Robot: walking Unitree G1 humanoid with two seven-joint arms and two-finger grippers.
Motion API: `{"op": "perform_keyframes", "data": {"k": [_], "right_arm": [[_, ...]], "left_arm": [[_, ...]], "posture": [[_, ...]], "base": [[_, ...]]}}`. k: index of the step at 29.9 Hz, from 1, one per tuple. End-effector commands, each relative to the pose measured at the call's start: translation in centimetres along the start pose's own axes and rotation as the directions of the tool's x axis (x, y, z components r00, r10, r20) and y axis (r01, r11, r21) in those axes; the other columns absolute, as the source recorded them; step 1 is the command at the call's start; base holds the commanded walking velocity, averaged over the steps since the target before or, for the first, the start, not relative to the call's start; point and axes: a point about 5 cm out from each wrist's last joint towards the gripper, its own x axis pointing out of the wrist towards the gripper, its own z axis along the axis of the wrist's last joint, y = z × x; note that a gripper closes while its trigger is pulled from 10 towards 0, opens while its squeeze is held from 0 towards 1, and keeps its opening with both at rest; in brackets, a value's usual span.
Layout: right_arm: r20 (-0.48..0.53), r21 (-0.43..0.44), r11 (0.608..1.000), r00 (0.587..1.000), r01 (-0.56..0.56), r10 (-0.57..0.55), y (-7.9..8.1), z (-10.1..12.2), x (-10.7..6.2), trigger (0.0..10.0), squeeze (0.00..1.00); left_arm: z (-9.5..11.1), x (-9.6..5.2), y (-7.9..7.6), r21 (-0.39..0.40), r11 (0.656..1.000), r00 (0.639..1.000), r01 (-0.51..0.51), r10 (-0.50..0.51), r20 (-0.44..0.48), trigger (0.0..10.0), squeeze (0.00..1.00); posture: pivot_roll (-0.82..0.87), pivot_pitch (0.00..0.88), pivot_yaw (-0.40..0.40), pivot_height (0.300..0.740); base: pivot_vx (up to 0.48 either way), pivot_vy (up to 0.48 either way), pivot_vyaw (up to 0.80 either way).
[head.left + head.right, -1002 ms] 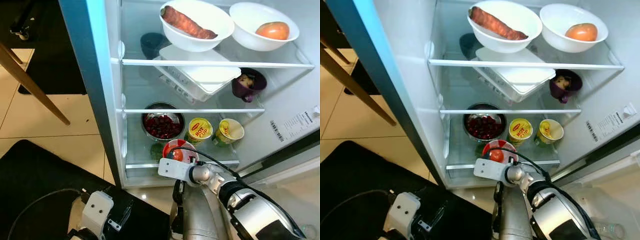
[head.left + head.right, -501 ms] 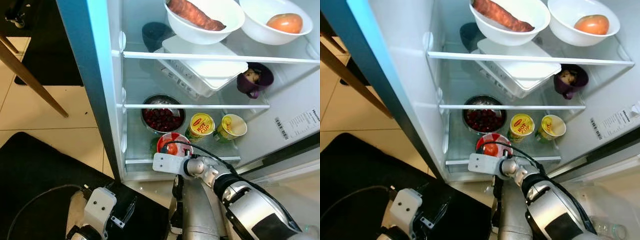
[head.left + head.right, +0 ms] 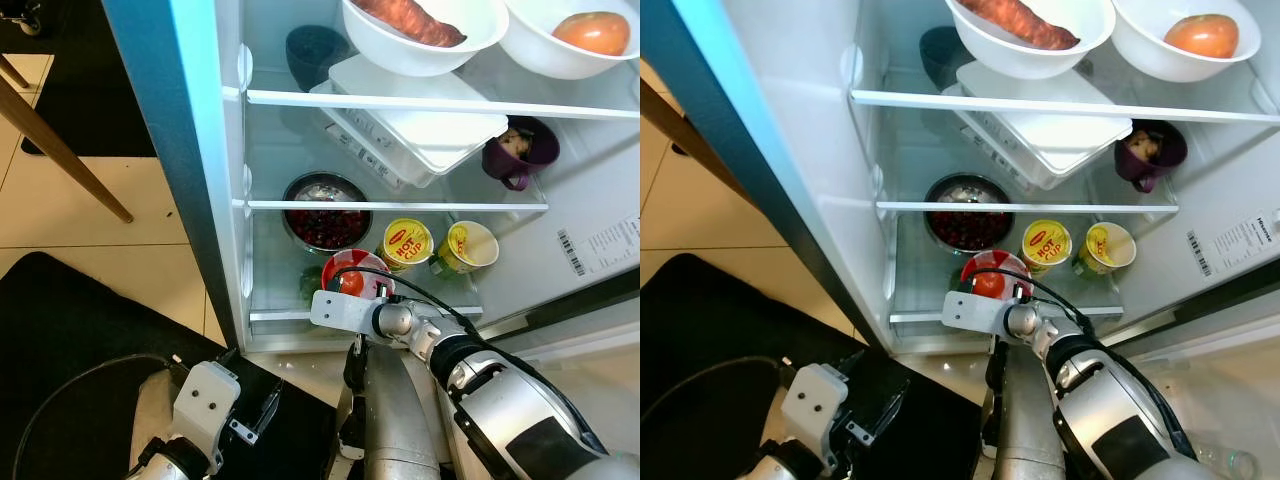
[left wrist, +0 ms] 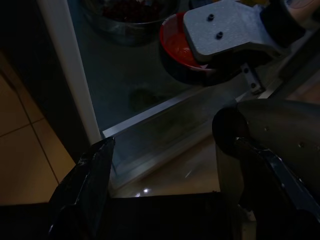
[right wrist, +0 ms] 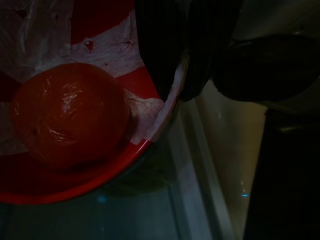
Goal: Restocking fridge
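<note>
A red bowl (image 3: 347,268) with white markings holds a tomato (image 3: 350,284) and sits at the front of the fridge's lowest glass shelf (image 3: 275,290). My right gripper (image 5: 175,85) is shut on the bowl's near rim, one finger inside and one outside. In the eye views its grey wrist plate (image 3: 340,309) covers the fingers. Low down, my left gripper (image 4: 170,200) hangs open in front of the fridge's bottom sill, apart from the bowl.
Behind the bowl stand a steel bowl of red berries (image 3: 327,215) and two yellow cups (image 3: 406,243). Higher shelves carry a white container (image 3: 420,125), a purple mug (image 3: 520,155) and two white bowls (image 3: 420,30). The fridge's side wall (image 3: 170,150) rises on the left.
The whole picture has shifted as the camera moved. My right gripper still holds the red bowl, now a little deeper on the shelf. The left gripper stays low.
</note>
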Motion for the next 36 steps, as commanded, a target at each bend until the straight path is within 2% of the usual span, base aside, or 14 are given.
{"op": "perform_keyframes", "data": {"k": [1, 8, 14, 34, 35, 36], "right_arm": [[-0.008, 0.028, 1.0, 1.0, -0.001, 0.001, 0.4, -0.2, 0.1, 10.0, 0.0], [0.014, 0.038, 0.999, 1.0, 0.016, -0.017, 0.2, 0.7, 0.3, 10.0, 0.0], [0.038, 0.041, 0.997, 0.997, 0.06, -0.062, -1.1, 2.0, 0.2, 10.0, 0.0], [0.011, 0.013, 0.991, 0.991, 0.132, -0.132, -2.7, 2.0, -0.2, 10.0, 0.0], [0.009, 0.016, 0.99, 0.99, 0.138, -0.138, -2.8, 2.0, -0.3, 10.0, 0.57], [0.009, 0.016, 0.99, 0.99, 0.138, -0.138, -2.8, 2.0, -0.3, 10.0, 0.57]], "left_arm": [[-0.4, -0.5, -0.4, -0.018, 1.0, 0.999, 0.009, -0.009, -0.034, 10.0, 0.0], [-0.1, -0.7, -0.3, -0.014, 1.0, 0.999, 0.007, -0.007, -0.034, 10.0, 0.0], [0.1, -0.9, -0.3, -0.013, 1.0, 0.999, 0.006, -0.006, -0.039, 10.0, 0.0], [0.4, -0.7, -0.3, -0.018, 1.0, 0.999, 0.002, -0.003, -0.044, 10.0, 0.0], [0.4, -0.7, -0.3, -0.019, 1.0, 0.999, 0.002, -0.003, -0.044, 10.0, 0.0], [0.4, -0.7, -0.3, -0.019, 1.0, 0.999, 0.002, -0.003, -0.044, 10.0, 0.0]], "posture": [[0.1, 0.465, -0.146, 0.455], [0.1, 0.472, -0.144, 0.455], [0.11, 0.479, -0.139, 0.455], [0.11, 0.477, -0.138, 0.455], [0.11, 0.477, -0.138, 0.455], [0.11, 0.477, -0.138, 0.455]], "base": [[0.0, 0.0, 0.0], [0.0, 0.0, 0.0], [0.0, 0.0, 0.0], [0.0, 0.0, 0.0], [0.0, 0.0, 0.0], [0.0, 0.0, 0.0]]}}
